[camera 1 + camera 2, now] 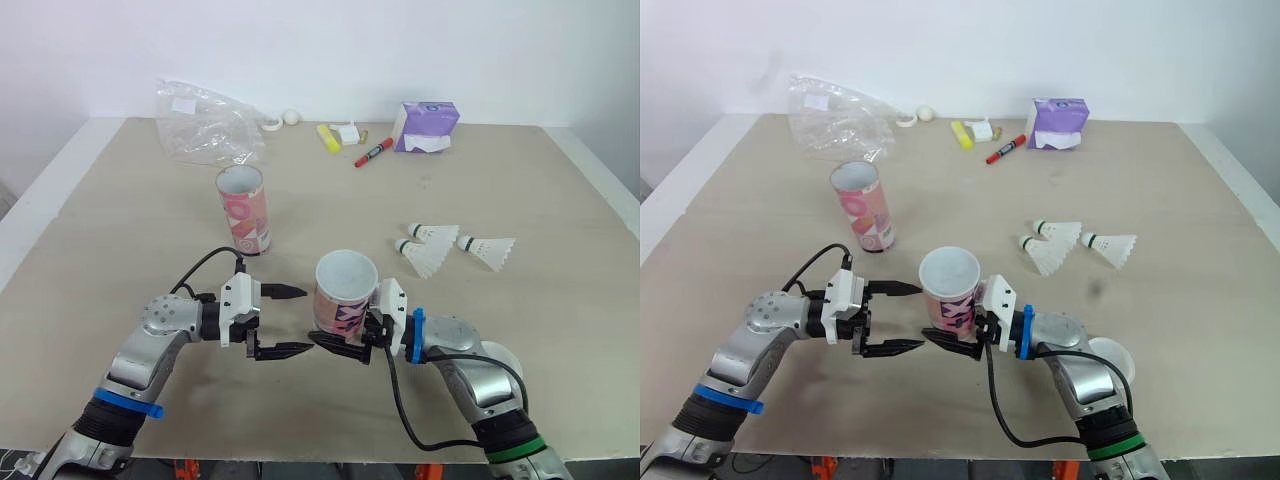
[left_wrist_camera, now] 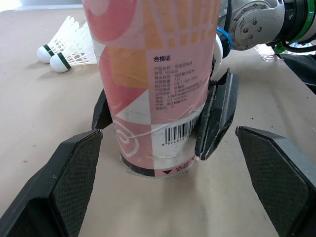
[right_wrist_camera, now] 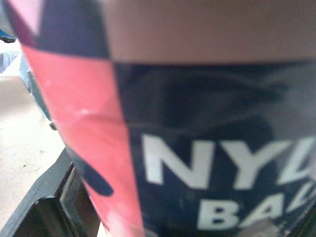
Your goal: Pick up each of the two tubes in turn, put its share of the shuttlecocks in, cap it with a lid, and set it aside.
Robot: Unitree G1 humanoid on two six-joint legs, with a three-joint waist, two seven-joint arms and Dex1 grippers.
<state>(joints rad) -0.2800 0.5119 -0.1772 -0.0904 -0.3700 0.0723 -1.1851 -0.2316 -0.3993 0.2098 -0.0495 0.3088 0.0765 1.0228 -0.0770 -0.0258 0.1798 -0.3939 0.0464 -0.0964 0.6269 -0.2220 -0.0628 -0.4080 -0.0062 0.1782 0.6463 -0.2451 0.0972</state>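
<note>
Near tube [image 1: 345, 295] stands upright on the surface [image 1: 120, 230], capped with a white lid, at front centre. The right end effector [image 1: 345, 328] is pinching it low on the body. In the left wrist view its black fingers [image 2: 217, 118] sit flat against both sides of the tube just above the base, which rests on the surface.

The left end effector [image 1: 300, 320] is spread wide and aimed at the same tube from the robot's left. Its tips are just beside the tube wall and not touching. In the left wrist view the tube stands ahead of and between its two fingers [image 2: 64, 187], with a gap on each side.

Far tube [image 1: 243, 208] is upright and open, behind and to the left, well apart from both end effectors.

Three shuttlecocks [image 1: 430, 248] lie on their sides in a loose group to the right of the near tube, away from the arms. A white lid [image 1: 1108, 355] lies partly hidden under the right forearm.

Along the back edge are a plastic bag [image 1: 205, 125], a red marker [image 1: 373, 152] and a purple tissue pack [image 1: 428, 125].
</note>
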